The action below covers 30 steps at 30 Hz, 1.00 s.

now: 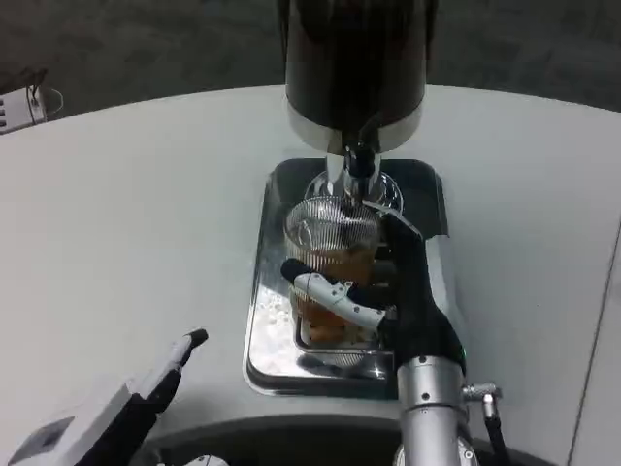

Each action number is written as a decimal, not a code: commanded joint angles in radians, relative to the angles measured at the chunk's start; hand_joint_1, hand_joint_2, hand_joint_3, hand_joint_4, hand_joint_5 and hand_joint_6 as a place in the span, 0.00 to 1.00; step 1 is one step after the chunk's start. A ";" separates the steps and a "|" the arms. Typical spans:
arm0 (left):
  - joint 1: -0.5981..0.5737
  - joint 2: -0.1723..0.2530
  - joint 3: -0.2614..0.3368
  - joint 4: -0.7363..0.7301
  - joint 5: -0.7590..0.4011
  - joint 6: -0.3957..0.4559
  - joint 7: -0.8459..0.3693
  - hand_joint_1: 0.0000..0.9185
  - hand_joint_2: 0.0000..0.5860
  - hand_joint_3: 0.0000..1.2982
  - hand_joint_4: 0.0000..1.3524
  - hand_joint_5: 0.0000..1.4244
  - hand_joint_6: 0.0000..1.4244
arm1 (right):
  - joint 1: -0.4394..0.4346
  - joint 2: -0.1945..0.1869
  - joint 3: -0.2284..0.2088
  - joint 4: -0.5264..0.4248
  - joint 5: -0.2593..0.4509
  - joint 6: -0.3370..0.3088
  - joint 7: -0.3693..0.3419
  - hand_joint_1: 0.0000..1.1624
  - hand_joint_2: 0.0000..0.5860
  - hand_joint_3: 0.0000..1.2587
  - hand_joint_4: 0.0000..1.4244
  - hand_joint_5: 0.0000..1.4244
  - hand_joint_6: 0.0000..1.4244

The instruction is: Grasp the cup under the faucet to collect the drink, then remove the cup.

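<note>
The white table (pixel 126 223) carries a dark dispenser (pixel 354 68) over a steel tray (pixel 262 340), there to catch drips. The cup (pixel 330 243) stands on the tray right under the faucet (pixel 359 160), part full of amber drink. The right hand (pixel 364 301) reaches in from below, fingers wrapped round the cup, likely steadying it for lifting. The left hand (pixel 146 388) hovers spread at the table's near edge, holding nothing

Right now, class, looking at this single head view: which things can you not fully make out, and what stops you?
- Dispenser: top cut off by the upper edge.
- Cup: lower part hidden by the right hand gripping it.
- Left hand: partly cut off at the bottom edge.
- Flow from the faucet: too blurred to tell.
- Tray: front right corner hidden by the right forearm.
</note>
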 commanded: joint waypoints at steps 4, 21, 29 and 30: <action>0.003 0.014 -0.002 0.007 -0.009 -0.007 -0.008 0.00 0.09 0.00 0.00 0.04 0.08 | 0.065 0.056 0.008 -0.038 0.008 -0.037 -0.038 0.79 0.41 0.79 0.83 0.91 0.94; -0.049 0.014 -0.013 0.040 -0.018 -0.041 0.004 0.00 0.09 0.01 0.00 0.04 0.09 | 0.258 0.004 0.038 -0.321 0.001 -0.003 0.132 0.82 0.40 0.98 1.00 1.00 1.00; -0.074 0.009 -0.013 0.042 -0.014 -0.063 0.018 0.00 0.09 0.01 0.00 0.04 0.10 | 0.407 -0.048 0.042 -0.540 0.001 0.010 0.229 0.83 0.40 0.98 1.00 1.00 1.00; -0.076 0.009 -0.013 0.041 -0.013 -0.066 0.020 0.00 0.09 0.01 0.00 0.04 0.10 | 0.428 -0.056 0.040 -0.570 0.003 0.010 0.244 0.83 0.40 0.98 1.00 1.00 1.00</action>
